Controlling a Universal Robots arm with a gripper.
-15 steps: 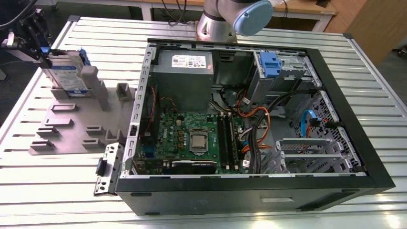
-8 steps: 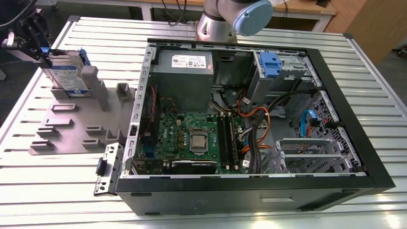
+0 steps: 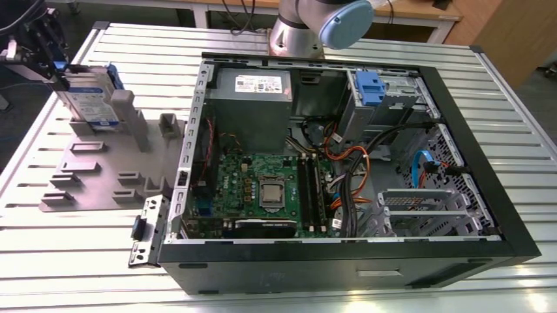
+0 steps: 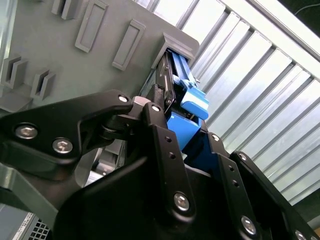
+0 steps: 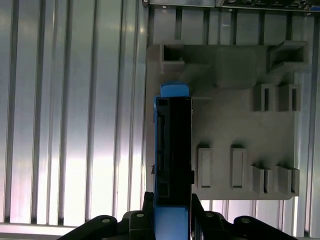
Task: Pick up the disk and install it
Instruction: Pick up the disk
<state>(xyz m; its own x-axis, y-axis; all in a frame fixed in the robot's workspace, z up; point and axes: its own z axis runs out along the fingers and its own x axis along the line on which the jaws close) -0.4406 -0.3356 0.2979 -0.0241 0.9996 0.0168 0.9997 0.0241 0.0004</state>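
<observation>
Setting: robotics lab bench, set up as a PC-assembly cell.

From my remote station I see a slatted aluminium worktable [image 3: 78, 261] filling the exterior view. The arm's base [image 3: 296, 36] stands at upper centre. An opened desktop computer case [image 3: 348, 264] sits at centre right with its motherboard [image 3: 261, 189] exposed. A grey parts fixture [image 3: 91, 173] lies at left, and wooden desks [image 3: 409, 10] run along the top edge.

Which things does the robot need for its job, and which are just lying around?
For the job: the disk, gripped by the hand; the open computer case; the grey holder plate.
Just lying about: the orange cables, the ribbed table.
</observation>
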